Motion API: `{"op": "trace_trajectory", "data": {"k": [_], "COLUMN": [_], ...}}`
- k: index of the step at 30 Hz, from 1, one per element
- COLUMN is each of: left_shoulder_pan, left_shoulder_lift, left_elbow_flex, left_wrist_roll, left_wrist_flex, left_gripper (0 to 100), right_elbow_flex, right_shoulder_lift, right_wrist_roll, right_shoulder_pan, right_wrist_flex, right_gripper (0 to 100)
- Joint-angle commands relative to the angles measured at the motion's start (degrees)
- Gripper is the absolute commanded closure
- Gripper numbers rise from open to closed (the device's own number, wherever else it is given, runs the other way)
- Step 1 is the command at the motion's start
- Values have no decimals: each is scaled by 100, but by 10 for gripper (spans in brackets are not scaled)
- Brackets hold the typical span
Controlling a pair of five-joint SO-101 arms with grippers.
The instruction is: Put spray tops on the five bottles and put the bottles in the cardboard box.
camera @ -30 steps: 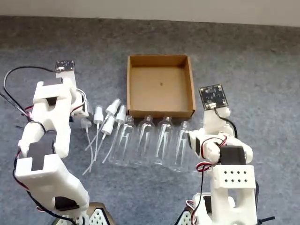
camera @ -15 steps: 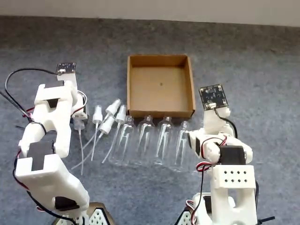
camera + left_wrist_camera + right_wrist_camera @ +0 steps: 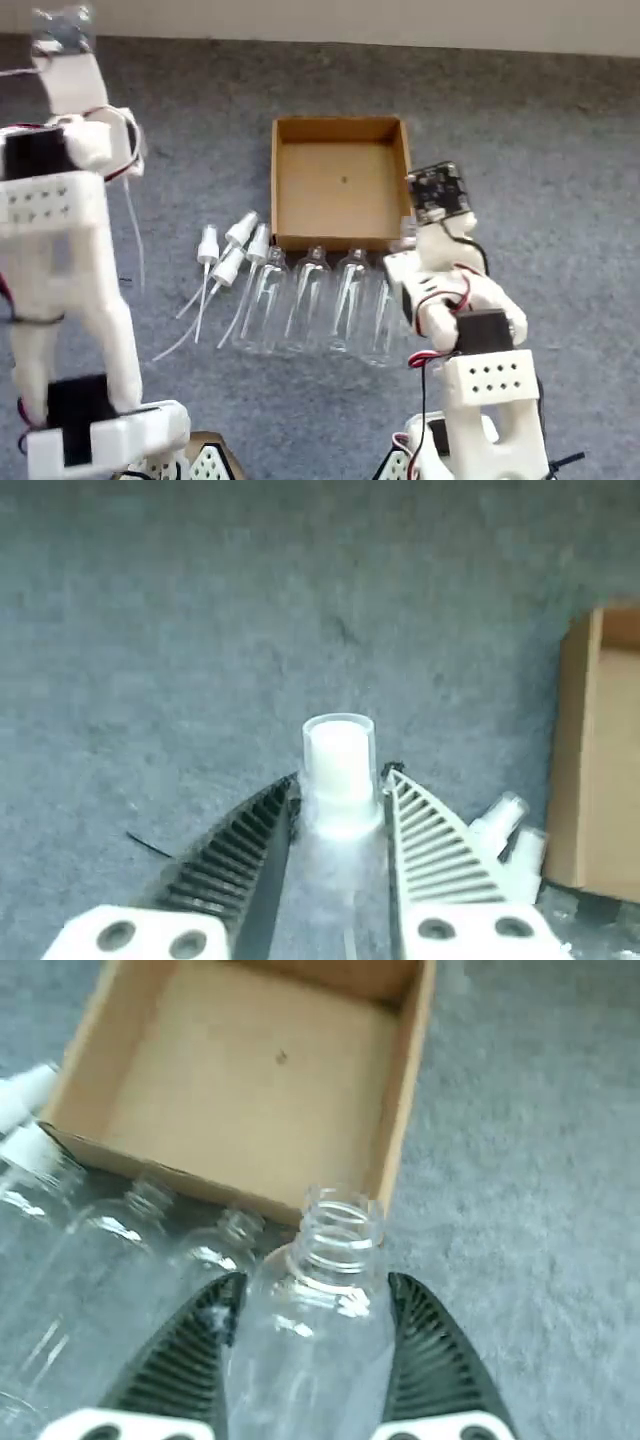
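Left wrist view is showing the left jaws clamping a spray top (image 3: 340,765) by its collar, above the desk (image 3: 200,630) and well apart from the cardboard box (image 3: 600,750). The right jaws are gripping a bottle (image 3: 330,1260) around its shoulders, just beside one end of the box's near wall, with the open neck pointing toward the box.

As I am judging it, the step in hand is joining the two. The thin dip tube (image 3: 133,230) is dangling limp, so it needs feeding into the mouth first. The cap should then be coming in along the neck's axis and turning gently, without crushing the thin wall.

The cap is looking smooth, white and cylindrical; the bottle is clear, glossy and threaded at the neck. The desk is wearing grey felt-like cloth, and the box is matte card.

Four bottles (image 3: 310,295) are lying along the box's near wall, with loose spray tops (image 3: 232,250) at its other end.
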Motion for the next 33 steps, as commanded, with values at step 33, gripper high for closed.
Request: {"op": "trace_trajectory", "data": {"k": [33], "left_shoulder_pan": [4611], "left_shoulder_lift": [-1288], "left_elbow_flex": [-1288], "left_wrist_roll": [642], "left_wrist_flex": [-1855], "left_gripper": [934], "right_elbow_flex": [2686], "right_shoulder_lift": [-4743], "right_wrist_roll": [-527], "right_shoulder_pan": [-2158], "right_wrist_flex": [-1807], "right_gripper": [994]}}
